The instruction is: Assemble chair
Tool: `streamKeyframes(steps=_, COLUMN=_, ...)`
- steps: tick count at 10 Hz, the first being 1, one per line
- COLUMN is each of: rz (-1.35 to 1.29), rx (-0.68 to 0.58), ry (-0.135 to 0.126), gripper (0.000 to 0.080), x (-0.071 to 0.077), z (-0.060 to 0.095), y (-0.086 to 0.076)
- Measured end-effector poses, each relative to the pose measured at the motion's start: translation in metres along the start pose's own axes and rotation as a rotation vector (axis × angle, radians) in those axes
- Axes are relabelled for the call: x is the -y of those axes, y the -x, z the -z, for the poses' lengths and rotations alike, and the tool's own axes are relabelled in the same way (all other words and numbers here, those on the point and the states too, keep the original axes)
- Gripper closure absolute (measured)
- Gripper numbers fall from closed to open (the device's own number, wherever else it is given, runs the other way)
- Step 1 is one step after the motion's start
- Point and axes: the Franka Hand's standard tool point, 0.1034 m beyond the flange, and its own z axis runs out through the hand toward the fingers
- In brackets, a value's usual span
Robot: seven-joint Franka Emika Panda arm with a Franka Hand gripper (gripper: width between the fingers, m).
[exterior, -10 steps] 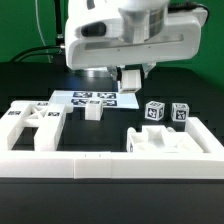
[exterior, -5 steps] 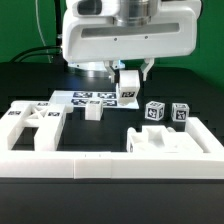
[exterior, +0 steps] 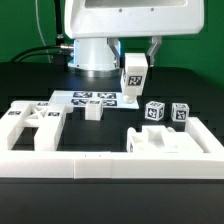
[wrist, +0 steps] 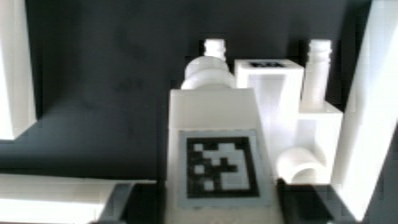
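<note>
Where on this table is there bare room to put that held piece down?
Bare table lies between the slotted panel and the notched block, behind the border rail. It is crowded around the cubes.

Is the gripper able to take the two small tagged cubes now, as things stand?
Probably not yet: the gripper is shut on a tagged chair piece. Nothing stands over the cubes.
</note>
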Motion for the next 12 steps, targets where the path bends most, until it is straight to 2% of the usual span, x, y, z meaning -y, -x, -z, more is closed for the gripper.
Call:
streamKeyframes(steps=2, rz=0.004, rx=-0.16, ry=0.025, gripper=0.0512, x=-0.002, z=-0.001, y=-0.007)
streamKeyframes(steps=4, rz=0.031, rx=-0.295, ry=0.035, gripper=0.0512, x=0.013, z=0.006, y=-0.025)
streamKeyframes(steps=8, rz=0.066, rx=-0.29, ry=0.039, gripper=0.0512, x=0.013, z=0.001, y=-0.023)
streamKeyframes(steps=9, rz=0.062, rx=-0.286, ry=0.031, gripper=0.0512, x=0.02, z=-0.004, y=-0.023)
streamKeyframes(steps=10, rz=0.058, rx=-0.287, ry=0.019, gripper=0.0512, x=0.03, z=-0.01, y=-0.029)
streamKeyframes(steps=12, rz=0.064, rx=-0.306, ry=0.008, gripper=0.0512, x=0.039, z=-0.013, y=-0.044)
